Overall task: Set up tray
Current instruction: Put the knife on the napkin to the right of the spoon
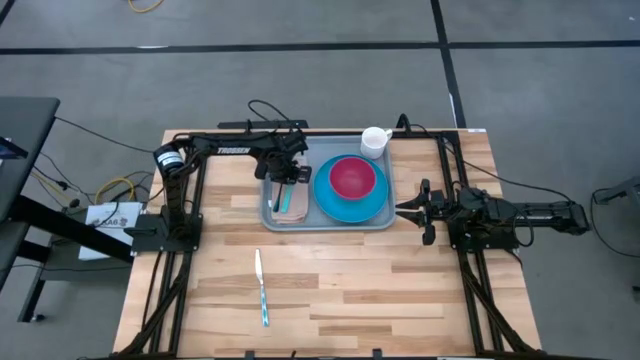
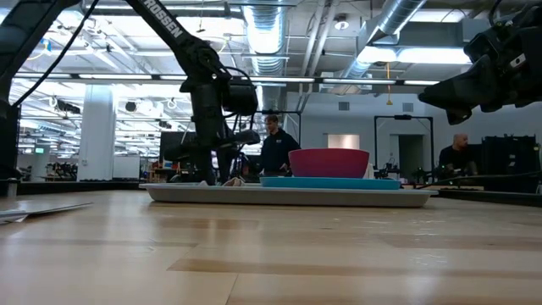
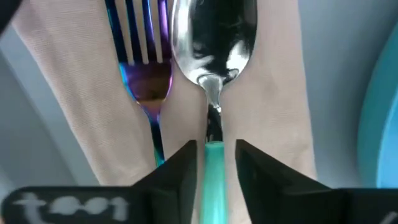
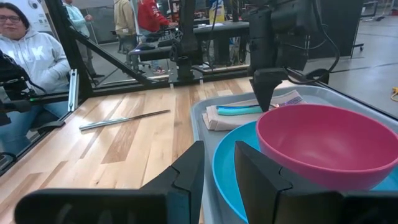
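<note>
The grey-blue tray (image 1: 272, 222) lies at the table's far middle. On its left part a beige napkin (image 3: 74, 93) lies flat and carries an iridescent fork (image 3: 148, 74) and a teal-handled spoon (image 3: 214, 37) side by side. My left gripper (image 3: 214, 149) points down over them, open, with one finger on each side of the spoon's teal handle (image 3: 213, 186) and a thin gap on both sides. On the tray's right part a pink bowl (image 1: 352, 177) sits on a blue plate (image 1: 350, 203). My right gripper (image 4: 219, 168) waits open, just right of the tray.
A white mug (image 1: 375, 140) stands by the tray's far right corner. A teal-handled knife (image 1: 261, 288) lies on the bare wood near the table's front. Black frame rails run along the left and right sides. People show in the room beyond.
</note>
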